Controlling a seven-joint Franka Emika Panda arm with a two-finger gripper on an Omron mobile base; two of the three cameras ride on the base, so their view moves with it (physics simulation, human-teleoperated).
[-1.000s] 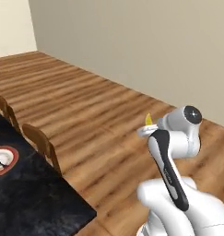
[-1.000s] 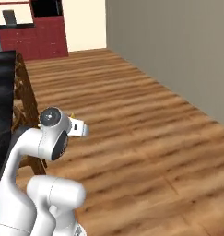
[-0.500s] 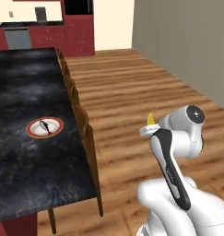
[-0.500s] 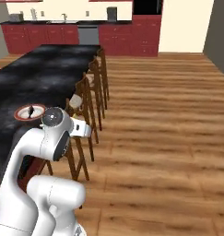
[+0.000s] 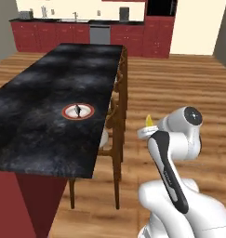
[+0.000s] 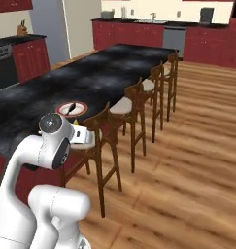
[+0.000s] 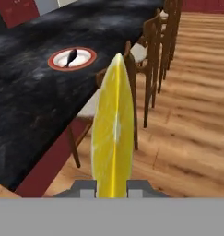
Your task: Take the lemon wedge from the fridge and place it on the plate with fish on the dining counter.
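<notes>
Lemon wedge [image 7: 113, 133] sits clamped in the gripper [image 7: 111, 186], jaws closed on its lower end, wedge standing upright with the pointed tip up and the cut edge facing the hand camera. In the left base view the wedge [image 5: 149, 122] pokes up as a small yellow tip just above the gripper [image 5: 148, 133], off the counter's near right side, over the wood floor [image 5: 189, 93]. In the right base view only a sliver of yellow shows at the gripper [image 6: 79, 127], beside the arm's round joint.

Plate [image 5: 78, 111] with red-orange rim lies flat on the black counter [image 5: 35, 116], near its right edge, with a dark fish [image 5: 77, 109] on it. Same plate [image 6: 72, 109] and fish [image 6: 70, 108] in the right base view, just behind the gripper from that angle. In the hand view the plate [image 7: 72, 58] is up-left of the wedge, fish [image 7: 71, 56] lying diagonally across it. Wedge and plate are apart; wedge is held in the air, not over the plate.

Wooden stools [image 6: 132, 104] line the counter's side, tucked close to it; 1 stool [image 5: 115, 135] stands between the gripper and the counter. Red cabinets [image 5: 54, 36] run along the far wall.
</notes>
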